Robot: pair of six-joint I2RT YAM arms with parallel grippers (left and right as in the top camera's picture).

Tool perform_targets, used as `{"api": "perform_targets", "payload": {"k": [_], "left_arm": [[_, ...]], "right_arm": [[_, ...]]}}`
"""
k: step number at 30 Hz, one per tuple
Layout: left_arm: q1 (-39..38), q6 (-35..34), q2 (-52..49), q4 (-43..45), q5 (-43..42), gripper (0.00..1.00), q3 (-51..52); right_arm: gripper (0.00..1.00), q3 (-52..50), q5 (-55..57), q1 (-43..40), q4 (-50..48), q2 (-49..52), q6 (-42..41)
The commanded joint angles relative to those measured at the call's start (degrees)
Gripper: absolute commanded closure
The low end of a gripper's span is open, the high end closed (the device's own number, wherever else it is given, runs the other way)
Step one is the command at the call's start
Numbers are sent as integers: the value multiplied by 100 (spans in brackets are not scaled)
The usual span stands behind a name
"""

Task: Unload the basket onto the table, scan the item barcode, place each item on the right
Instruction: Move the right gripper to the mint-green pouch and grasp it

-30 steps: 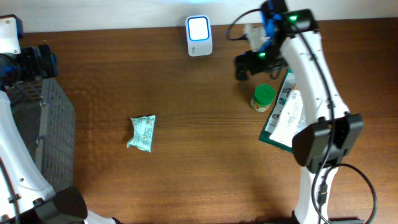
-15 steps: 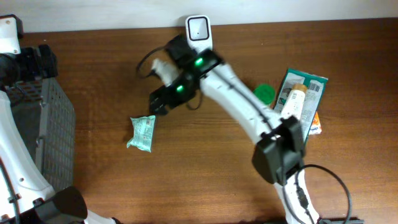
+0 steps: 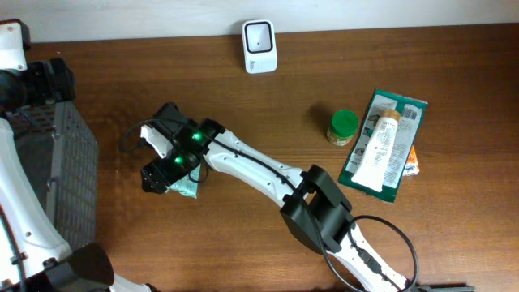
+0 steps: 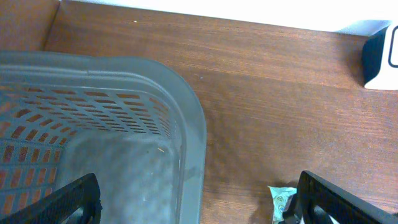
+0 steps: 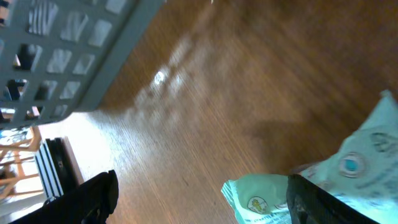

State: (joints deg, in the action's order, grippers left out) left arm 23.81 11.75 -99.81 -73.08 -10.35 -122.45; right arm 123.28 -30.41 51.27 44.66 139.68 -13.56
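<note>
The item, a pale green packet (image 3: 188, 190), lies flat on the wooden table left of centre. My right gripper (image 3: 162, 172) hangs low over its left end, reaching across from the right. In the right wrist view this gripper (image 5: 205, 205) is open, and one end of the packet (image 5: 264, 196) lies between the fingers, close to the right finger (image 5: 339, 202). No barcode shows. The white scanner (image 3: 259, 36) stands at the back edge. My left gripper (image 3: 58, 81) is open above the basket, holding nothing; the left wrist view catches the packet (image 4: 281, 198) beside its right finger (image 4: 336, 199).
A grey slatted basket (image 3: 69, 162) stands at the left edge, just left of the packet. On the right stand a green-lidded jar (image 3: 343, 126) and a green box (image 3: 396, 109) with a white tube (image 3: 379, 146) on it.
My right arm has swung from the back right by the jar, past the scanner, down to the packet on the left. Its jaws have narrowed a little. The left arm is still.
</note>
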Motion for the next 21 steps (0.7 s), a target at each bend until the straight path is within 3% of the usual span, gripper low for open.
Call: {"api": "perform_targets", "payload": {"k": [1,12,21], "left_arm": [[26,-52,9,7,-57,1,11],[26,-52,7,7,-59,1,11],[26,-52,9,9,-57,1,11]], "right_arm": [[16,-28,-352,4,114,46,-68],[16,-28,-367,9,-48,94,-46],[16,-28,186,-280,1285,120,0]]}}
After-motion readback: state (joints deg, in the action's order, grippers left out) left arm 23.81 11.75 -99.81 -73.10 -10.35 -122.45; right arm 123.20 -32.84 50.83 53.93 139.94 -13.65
